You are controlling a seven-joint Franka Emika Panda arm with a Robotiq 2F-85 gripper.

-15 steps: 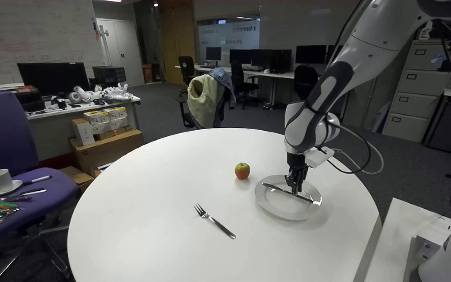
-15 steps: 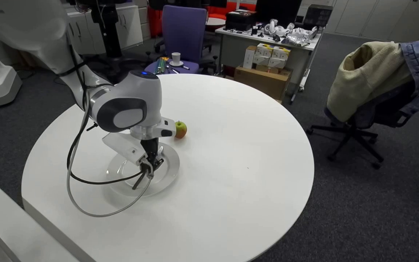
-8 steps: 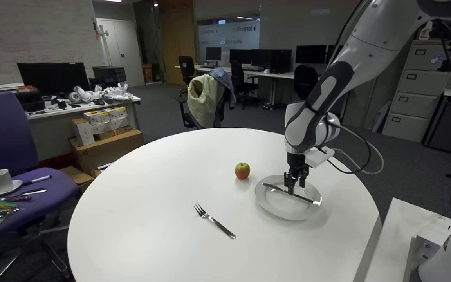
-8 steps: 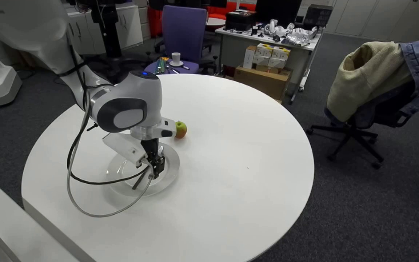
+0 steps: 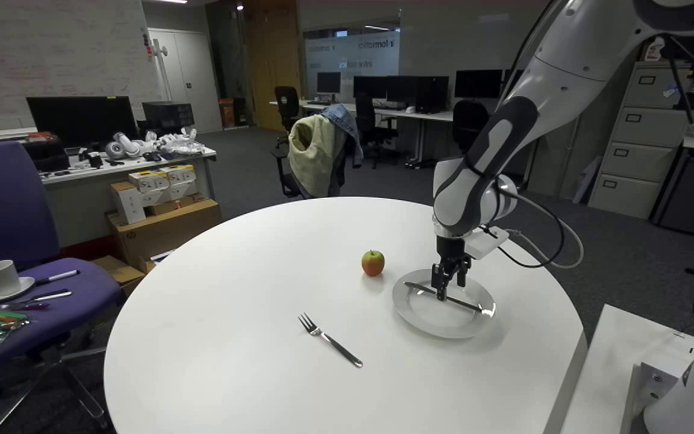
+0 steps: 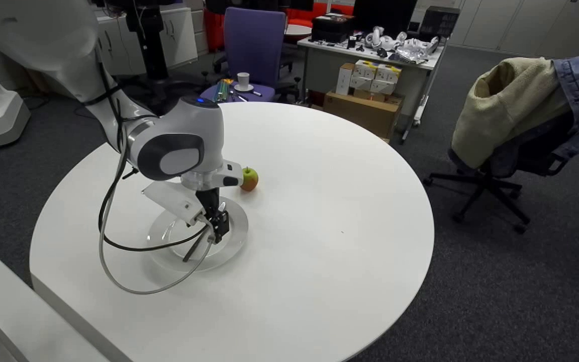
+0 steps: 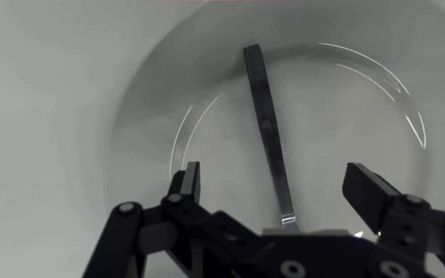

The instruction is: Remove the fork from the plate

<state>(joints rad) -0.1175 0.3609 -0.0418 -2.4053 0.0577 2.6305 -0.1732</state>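
Observation:
The white plate (image 5: 437,323) sits on the round table, and a slim straight metal utensil (image 7: 267,116) lies across it. No tines show on this utensil; in the wrist view its lower end runs out of sight beneath the gripper body. A fork (image 5: 330,340) with visible tines lies on the bare table in front of the plate and to its left, in an exterior view. My gripper (image 7: 273,166) hangs over the plate, jaws wide apart, one finger on either side of the utensil. Nothing touches the pads in the wrist view.
An apple (image 5: 373,263) stands on the table (image 5: 232,289) just beyond the plate. A loop of cables (image 6: 118,289) dangles from the arm near the plate. Off the table, a purple chair (image 5: 52,301) carries a white cup (image 5: 0,277) and other small things.
The jaws have gone from close together to wide apart. The gripper has since risen slightly and shifted a little. The utensil stays where it was on the plate.

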